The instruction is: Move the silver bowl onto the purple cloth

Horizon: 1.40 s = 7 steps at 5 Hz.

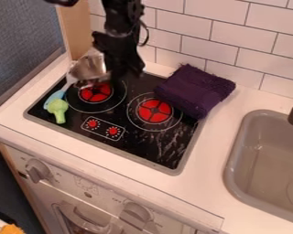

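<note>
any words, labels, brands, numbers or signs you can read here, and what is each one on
None can be read with confidence.
Oven front: faint marks around the left knob, the right knob and between them, too small to read.
Stovetop control panel: tiny white marks around the red dials, too small to read.

You have a white counter [215, 164] with a black stovetop [127, 119] and a grey sink [233, 161] set into it. Your purple cloth [195, 93] lies bunched over the stovetop's back right corner. At its left side you'll see a light-blue utensil [53, 98], with a green toy broccoli [58, 109] overlapping it in view. Your silver bowl [88, 70] is held tilted in your gripper near the back left corner; whether it touches the stovetop, you can't tell.
</note>
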Each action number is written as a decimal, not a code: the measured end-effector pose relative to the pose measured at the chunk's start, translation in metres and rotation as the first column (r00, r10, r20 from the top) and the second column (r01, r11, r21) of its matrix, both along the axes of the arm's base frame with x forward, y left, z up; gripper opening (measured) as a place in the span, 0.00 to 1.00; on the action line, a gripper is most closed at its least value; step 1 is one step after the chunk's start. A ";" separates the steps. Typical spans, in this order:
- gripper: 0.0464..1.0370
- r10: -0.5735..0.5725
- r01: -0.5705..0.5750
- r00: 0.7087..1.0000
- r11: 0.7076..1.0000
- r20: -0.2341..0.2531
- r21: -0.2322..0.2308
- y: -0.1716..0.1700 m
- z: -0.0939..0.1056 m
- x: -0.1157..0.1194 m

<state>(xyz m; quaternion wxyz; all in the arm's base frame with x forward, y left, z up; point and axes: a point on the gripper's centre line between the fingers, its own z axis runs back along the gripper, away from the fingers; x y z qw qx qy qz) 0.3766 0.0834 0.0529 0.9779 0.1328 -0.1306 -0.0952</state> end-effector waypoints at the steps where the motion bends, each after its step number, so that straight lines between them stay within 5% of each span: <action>1: 0.03 -0.026 0.026 0.997 1.000 0.079 -0.004 -0.013 0.026 0.011; 4: 0.03 -0.232 0.239 0.967 0.969 0.103 -0.057 -0.098 0.036 0.018; 6: 0.03 -0.406 0.406 0.914 0.914 0.017 0.001 -0.134 0.014 0.013; 7: 0.07 -0.467 0.469 0.881 0.883 -0.074 0.014 -0.143 -0.003 0.009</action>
